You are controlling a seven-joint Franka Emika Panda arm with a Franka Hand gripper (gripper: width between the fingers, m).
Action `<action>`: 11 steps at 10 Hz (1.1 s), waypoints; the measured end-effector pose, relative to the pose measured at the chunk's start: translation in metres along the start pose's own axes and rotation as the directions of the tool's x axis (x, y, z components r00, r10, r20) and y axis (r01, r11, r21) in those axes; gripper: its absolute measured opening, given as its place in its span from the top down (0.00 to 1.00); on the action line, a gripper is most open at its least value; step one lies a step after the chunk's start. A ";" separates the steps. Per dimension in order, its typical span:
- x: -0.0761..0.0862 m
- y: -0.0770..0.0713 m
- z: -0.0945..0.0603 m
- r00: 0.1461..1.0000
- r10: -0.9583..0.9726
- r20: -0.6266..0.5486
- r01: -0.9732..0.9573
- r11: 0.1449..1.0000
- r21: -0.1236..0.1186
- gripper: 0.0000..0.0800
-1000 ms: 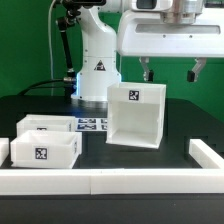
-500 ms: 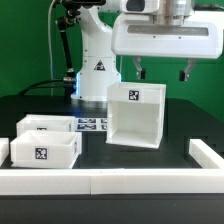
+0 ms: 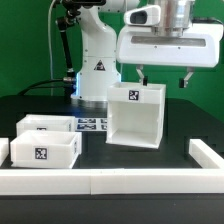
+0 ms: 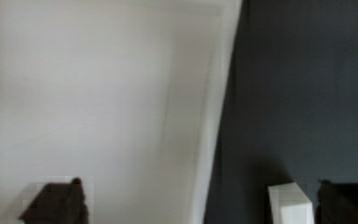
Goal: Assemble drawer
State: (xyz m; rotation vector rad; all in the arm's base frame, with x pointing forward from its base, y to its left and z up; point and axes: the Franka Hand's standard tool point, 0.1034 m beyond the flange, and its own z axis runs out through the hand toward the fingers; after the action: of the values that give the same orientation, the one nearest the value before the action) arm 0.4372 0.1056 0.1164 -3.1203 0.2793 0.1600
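Note:
The drawer's large hollow shell [image 3: 135, 115] stands on the black table, open side toward the camera, with a tag on its upper front. Two shallow trays [image 3: 45, 126] [image 3: 42, 150] lie at the exterior view's left, one behind the other. My gripper [image 3: 164, 77] hangs open and empty just above the shell's top, one finger [image 3: 142, 75] over the top and the other [image 3: 186, 78] past its side. In the wrist view the gripper [image 4: 199, 205] looks down on the shell's white top [image 4: 96, 90], with dark table beside it.
Low white border rails run along the front [image 3: 110, 181] and the exterior view's right [image 3: 210, 155]. The marker board [image 3: 92, 125] lies between the trays and the shell. The robot base [image 3: 95, 60] stands behind. A small white piece [image 4: 293, 205] shows by one fingertip.
The gripper has shifted a little toward the exterior view's left and sunk slightly toward the shell's top. Its fingers stay open. The shell and trays have not moved.

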 end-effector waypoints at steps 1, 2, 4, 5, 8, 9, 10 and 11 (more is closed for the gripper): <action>-0.004 -0.001 0.007 1.000 -0.004 -0.006 0.004 1.000 0.003 0.19; -0.007 0.000 0.013 1.000 -0.006 -0.001 0.006 1.000 0.001 0.19; -0.009 0.000 0.017 1.000 -0.014 0.008 0.014 1.000 -0.006 0.19; -0.009 0.000 0.016 1.000 -0.017 0.012 0.017 1.000 -0.008 0.25; -0.009 0.000 0.017 1.000 -0.016 0.013 0.016 1.000 -0.007 0.47; -0.009 0.000 0.017 1.000 -0.016 0.013 0.016 1.000 -0.007 0.70; -0.009 0.000 0.017 1.000 -0.016 0.013 0.016 1.000 -0.007 0.87; -0.009 0.000 0.017 1.000 -0.017 0.012 0.017 1.000 -0.006 0.87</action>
State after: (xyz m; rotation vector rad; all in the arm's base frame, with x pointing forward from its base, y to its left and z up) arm 0.4264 0.1072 0.1008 -3.1255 0.2523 0.1794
